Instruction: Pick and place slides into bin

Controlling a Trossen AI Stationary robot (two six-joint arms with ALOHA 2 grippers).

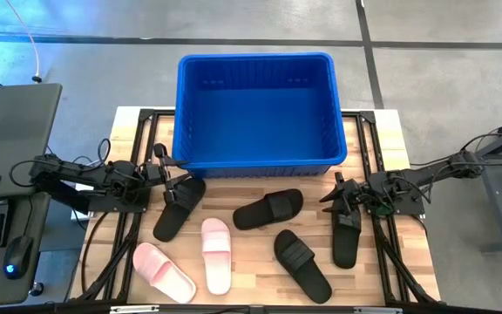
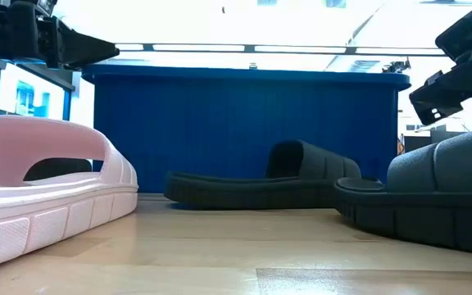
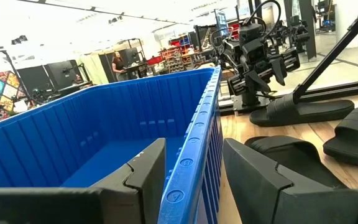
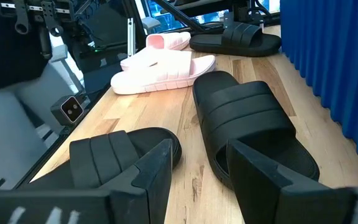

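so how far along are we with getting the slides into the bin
Nothing looks done yet: the bin is empty, and all six slides lie on the table. Neither gripper holds one. The left gripper is open astride the bin's rim; the right gripper is open over the rightmost black slide. All six remain.

The bright blue ribbed bin (image 1: pixel 255 113) sits at the far middle of the table, open side up, nothing inside it. Six slides lie on the wood in front of it, all outside the bin. A black slide (image 1: pixel 179 207) lies at a slant near the bin's front left corner. Another black slide (image 1: pixel 268 209) lies almost crosswise just before the bin's front wall. A third black slide (image 1: pixel 302 262) points diagonally toward the near edge, and the fourth black slide (image 1: pixel 347 228) lies lengthwise on the right side. One pink slide (image 1: pixel 216 254) lies straight; the other pink slide (image 1: pixel 163 272) is angled beside it.
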